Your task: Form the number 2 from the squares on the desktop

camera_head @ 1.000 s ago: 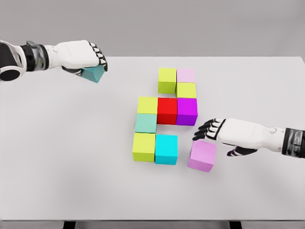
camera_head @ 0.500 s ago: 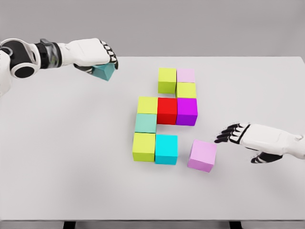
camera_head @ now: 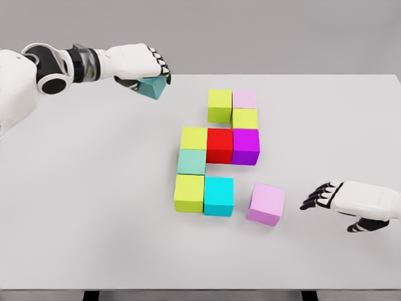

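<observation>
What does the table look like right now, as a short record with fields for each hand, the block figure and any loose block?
left hand: shut on teal block, above the table's far left
right hand: open, holding nothing, right of the loose block
figure: nine cubes touching, yellow-green cube at top left
loose block: lilac cube, apart from the cyan cube

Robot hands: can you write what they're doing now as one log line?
left hand: shut on teal block, above table | right hand: open, right of pink block | block figure: unfinished
</observation>
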`<action>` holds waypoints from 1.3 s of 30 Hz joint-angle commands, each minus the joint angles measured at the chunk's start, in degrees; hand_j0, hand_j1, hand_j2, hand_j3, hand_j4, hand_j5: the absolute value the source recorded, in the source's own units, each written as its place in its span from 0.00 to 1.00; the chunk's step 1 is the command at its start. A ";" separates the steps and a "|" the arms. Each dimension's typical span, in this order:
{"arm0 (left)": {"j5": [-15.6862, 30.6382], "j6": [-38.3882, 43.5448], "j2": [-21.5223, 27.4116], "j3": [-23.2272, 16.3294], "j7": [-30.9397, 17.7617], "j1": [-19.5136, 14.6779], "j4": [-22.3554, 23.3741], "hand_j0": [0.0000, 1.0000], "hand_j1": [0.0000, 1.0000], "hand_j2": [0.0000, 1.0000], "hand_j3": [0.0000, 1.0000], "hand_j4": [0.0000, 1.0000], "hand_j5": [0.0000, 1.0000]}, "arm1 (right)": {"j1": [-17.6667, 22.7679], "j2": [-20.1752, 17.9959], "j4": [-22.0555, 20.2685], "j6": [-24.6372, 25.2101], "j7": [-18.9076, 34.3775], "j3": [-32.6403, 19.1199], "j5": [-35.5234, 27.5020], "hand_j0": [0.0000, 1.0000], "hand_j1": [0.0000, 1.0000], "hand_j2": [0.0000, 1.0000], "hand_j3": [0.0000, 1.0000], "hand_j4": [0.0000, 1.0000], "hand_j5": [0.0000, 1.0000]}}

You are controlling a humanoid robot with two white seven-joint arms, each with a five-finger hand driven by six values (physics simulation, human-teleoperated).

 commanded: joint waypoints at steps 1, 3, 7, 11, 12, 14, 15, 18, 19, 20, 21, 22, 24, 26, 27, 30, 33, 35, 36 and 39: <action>0.23 0.06 -1.15 0.12 0.03 0.00 1.18 0.68 0.68 0.68 0.68 0.68 0.68 | 0.00 -0.72 -0.08 0.16 -0.02 0.02 -0.35 0.91 0.91 0.91 0.91 0.91 0.91; 0.23 0.06 -1.68 0.12 0.03 -0.09 1.27 0.68 0.68 0.68 0.68 0.68 0.68 | 0.35 -0.72 -0.08 0.16 -0.02 0.02 -0.35 0.90 0.90 0.90 0.90 0.90 0.90; 0.23 0.06 -2.99 0.12 0.03 -0.18 2.42 0.68 0.68 0.68 0.68 0.68 0.68 | 2.72 -0.37 -0.08 0.16 -0.02 0.29 -0.35 0.83 0.83 0.83 0.83 0.83 0.83; 0.23 0.06 -5.10 0.12 -0.06 -0.62 4.61 0.68 0.68 0.68 0.68 0.68 0.68 | 2.55 0.60 -0.17 0.16 -0.02 0.29 -0.52 0.79 0.79 0.79 0.79 0.79 0.79; 0.14 0.06 -5.63 0.12 -0.06 -0.70 4.96 0.68 0.68 0.68 0.68 0.68 0.68 | 2.37 0.68 -0.17 0.16 -0.02 0.29 -1.05 0.79 0.79 0.79 0.79 0.79 0.79; 0.14 0.06 -6.68 0.12 -0.06 -0.79 5.84 0.68 0.68 0.68 0.68 0.68 0.68 | 2.02 0.69 -0.17 0.16 -0.02 0.29 -2.81 0.75 0.75 0.75 0.75 0.75 0.75; 0.14 0.06 -7.39 0.12 -0.06 -0.97 6.37 0.68 0.68 0.68 0.68 0.68 0.68 | 1.85 0.69 -0.17 0.16 -0.02 0.29 -3.77 0.74 0.74 0.74 0.74 0.74 0.74; 0.14 0.06 -8.18 0.12 -0.06 -1.05 6.81 0.68 0.68 0.68 0.68 0.68 0.68 | 1.85 0.77 -0.17 0.16 -0.02 0.29 -5.45 0.68 0.68 0.68 0.68 0.68 0.68; 0.14 0.06 -8.71 0.12 -0.06 -1.05 7.16 0.68 0.68 0.68 0.68 0.68 0.68 | 1.85 1.12 -0.17 0.16 -0.02 0.38 -5.71 0.66 0.66 0.66 0.66 0.66 0.66; 0.14 0.06 -8.88 0.12 -0.06 -1.05 7.51 0.68 0.68 0.68 0.68 0.68 0.68 | 1.85 1.30 -0.17 0.16 -0.02 0.29 -6.15 0.66 0.66 0.66 0.66 0.66 0.66; 0.14 0.06 -9.41 0.12 -0.06 -1.05 7.86 0.68 0.68 0.68 0.68 0.68 0.68 | 1.85 1.30 -0.17 0.16 -0.02 0.29 -7.38 0.64 0.64 0.64 0.64 0.64 0.64; 0.23 0.06 -9.67 0.12 -0.06 -1.05 8.13 0.68 0.68 0.68 0.68 0.68 0.68 | 1.76 1.39 -0.17 0.16 -0.02 0.29 -7.99 0.64 0.64 0.64 0.64 0.64 0.64; 0.14 0.06 -10.38 0.12 -0.06 -1.14 8.74 0.68 0.68 0.68 0.68 0.68 0.68 | 1.76 2.00 -0.17 0.16 -0.02 0.38 -8.52 0.60 0.60 0.60 0.60 0.60 0.60; 0.14 0.06 -10.90 0.47 -0.06 -1.14 9.01 0.68 0.68 0.68 0.68 0.68 0.68 | 2.02 3.32 -0.17 0.16 -0.02 0.46 -8.52 0.60 0.60 0.60 0.60 0.60 0.60; 0.14 0.06 -11.26 0.56 -0.06 -1.06 9.09 0.68 0.68 0.68 0.68 0.68 0.68 | 2.02 3.41 -0.17 0.16 -0.02 0.55 -8.52 0.60 0.60 0.60 0.60 0.60 0.60; 0.14 0.06 -11.61 0.65 -0.06 -1.14 9.53 0.68 0.68 0.68 0.68 0.68 0.68 | 1.93 3.76 -0.17 0.16 -0.02 0.55 -8.52 0.60 0.60 0.60 0.60 0.60 0.60; 0.05 0.06 -12.75 1.00 -0.06 -1.05 10.50 0.69 0.69 0.69 0.69 0.69 0.69 | 1.58 4.82 -0.17 0.16 -0.02 0.73 -8.61 0.59 0.59 0.59 0.59 0.59 0.59; 0.05 0.06 -12.84 1.00 -0.06 -1.05 10.85 0.69 0.69 0.69 0.69 0.69 0.69 | 1.49 5.43 -0.17 0.16 -0.02 1.60 -8.61 0.58 0.58 0.58 0.58 0.58 0.58; 0.05 0.06 -12.84 1.00 -0.06 -1.05 10.94 0.69 0.69 0.69 0.69 0.69 0.69 | 1.32 6.13 -0.17 0.16 -0.02 1.87 -8.52 0.58 0.58 0.58 0.58 0.58 0.58; 0.05 0.06 -12.93 1.09 -0.06 -1.05 11.20 0.76 0.76 0.76 0.76 0.76 0.76 | 0.79 6.66 -0.17 0.16 -0.02 2.84 -8.61 0.58 0.58 0.58 0.58 0.58 0.58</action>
